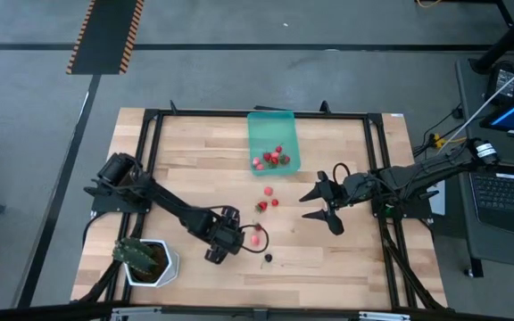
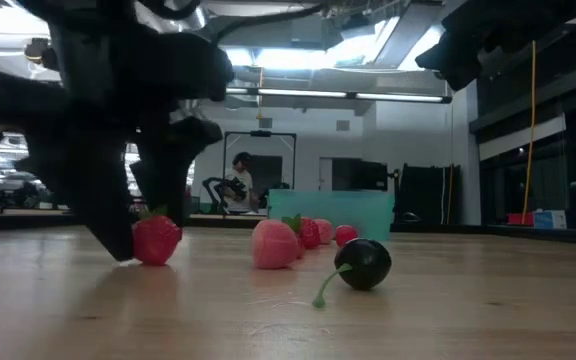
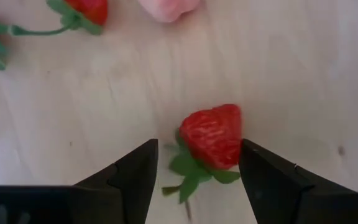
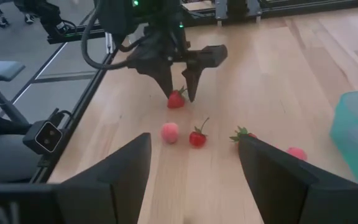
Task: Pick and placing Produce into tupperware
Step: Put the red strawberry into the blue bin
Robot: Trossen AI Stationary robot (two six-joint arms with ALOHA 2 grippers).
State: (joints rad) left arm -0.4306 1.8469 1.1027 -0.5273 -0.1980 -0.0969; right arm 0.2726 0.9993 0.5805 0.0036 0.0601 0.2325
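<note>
A red strawberry (image 3: 213, 137) with a green top lies on the wooden table. My left gripper (image 3: 197, 152) points steeply down over it, open, with one finger on each side (image 4: 179, 93); I see no touch. Just beyond lie a pink fruit (image 2: 273, 245) and a red fruit with a stem (image 4: 197, 138). A dark berry (image 1: 268, 259) lies nearer the front edge. More fruits (image 1: 269, 190) lie mid-table. The teal tupperware (image 1: 273, 134) stands at the far middle with several fruits in it. My right gripper (image 1: 309, 205) hovers open, right of the fruits.
A white pot with a green plant (image 1: 145, 260) stands at the near left corner, beside the left arm. A black frame (image 1: 150, 160) runs around the tabletop. A person (image 2: 238, 180) shows far off in the room behind.
</note>
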